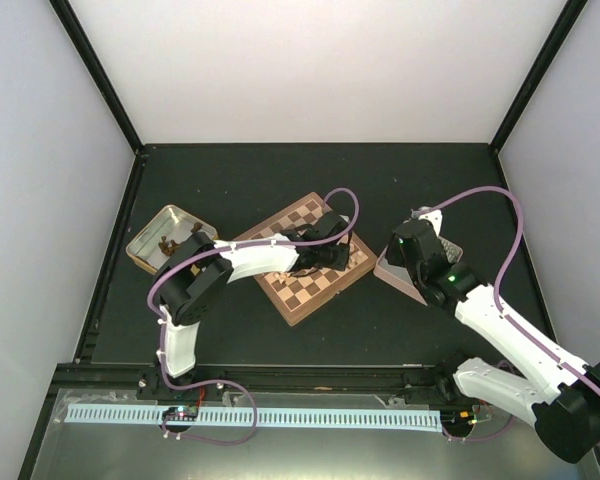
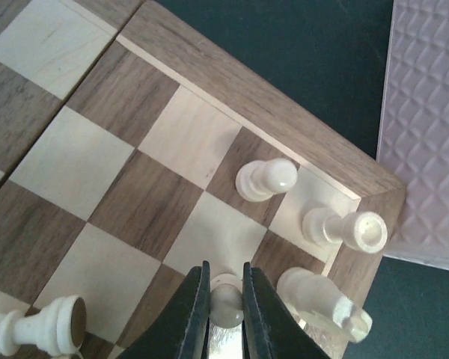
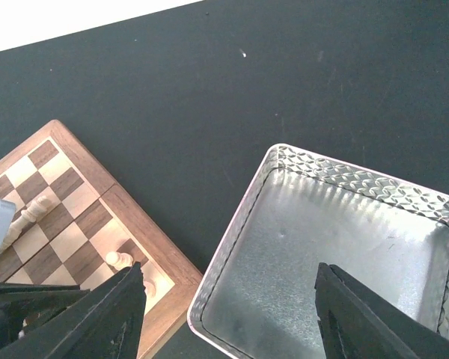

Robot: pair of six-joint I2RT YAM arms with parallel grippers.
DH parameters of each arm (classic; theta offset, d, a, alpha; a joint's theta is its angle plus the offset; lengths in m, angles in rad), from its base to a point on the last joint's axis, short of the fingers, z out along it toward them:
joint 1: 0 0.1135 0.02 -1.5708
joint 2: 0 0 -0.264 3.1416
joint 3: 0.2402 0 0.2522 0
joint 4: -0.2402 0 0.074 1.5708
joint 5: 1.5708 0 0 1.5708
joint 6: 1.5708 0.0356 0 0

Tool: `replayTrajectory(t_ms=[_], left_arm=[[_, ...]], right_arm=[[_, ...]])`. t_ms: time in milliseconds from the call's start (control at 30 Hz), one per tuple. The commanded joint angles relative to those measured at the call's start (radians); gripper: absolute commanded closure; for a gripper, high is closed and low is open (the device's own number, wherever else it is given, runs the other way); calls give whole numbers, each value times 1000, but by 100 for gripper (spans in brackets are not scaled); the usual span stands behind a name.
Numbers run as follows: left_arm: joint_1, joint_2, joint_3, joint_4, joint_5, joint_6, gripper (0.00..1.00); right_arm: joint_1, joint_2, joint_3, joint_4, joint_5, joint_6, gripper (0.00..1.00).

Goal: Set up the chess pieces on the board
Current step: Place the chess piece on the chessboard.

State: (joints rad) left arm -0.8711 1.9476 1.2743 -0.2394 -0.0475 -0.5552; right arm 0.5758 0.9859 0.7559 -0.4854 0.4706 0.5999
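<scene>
The board (image 1: pixel 298 298) lies mid-table, its reddish rim (image 2: pixel 269 97) crossing the left wrist view. My left gripper (image 2: pixel 226 299) is shut on a small cream pawn (image 2: pixel 227 310) just above a pale square near the board's corner. Beside it stand three more cream chess pieces: a pawn (image 2: pixel 266 179), a rook (image 2: pixel 348 229) and a taller piece (image 2: pixel 322 299). Another cream piece (image 2: pixel 37 329) lies at the lower left. My right gripper (image 3: pixel 228 314) is open above a silver tin (image 3: pixel 314 262), nothing between its fingers.
The tin (image 1: pixel 390 270) sits right next to the board's right corner (image 3: pixel 157 284). A second tin (image 1: pixel 165 238) holding dark pieces stands left of the board. Black rails edge the dark table.
</scene>
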Motion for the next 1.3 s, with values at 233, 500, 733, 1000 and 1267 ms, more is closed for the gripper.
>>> replayTrajectory(t_ms=[233, 500, 733, 1000, 1267], left_arm=[[-3, 75, 91, -13, -75, 25, 96], [-2, 55, 84, -36, -47, 13, 79], [2, -25, 91, -48, 4, 6, 68], [52, -157, 70, -94, -29, 7, 63], [251, -398, -85, -240, -106, -29, 54]], right_arm=[[-10, 11, -10, 39, -19, -21, 36], [-11, 9, -7, 41, -33, -20, 36], [-11, -7, -7, 43, -41, -18, 36], [-11, -12, -6, 56, -78, -21, 36], [-11, 42, 6, 96, -202, -50, 36]])
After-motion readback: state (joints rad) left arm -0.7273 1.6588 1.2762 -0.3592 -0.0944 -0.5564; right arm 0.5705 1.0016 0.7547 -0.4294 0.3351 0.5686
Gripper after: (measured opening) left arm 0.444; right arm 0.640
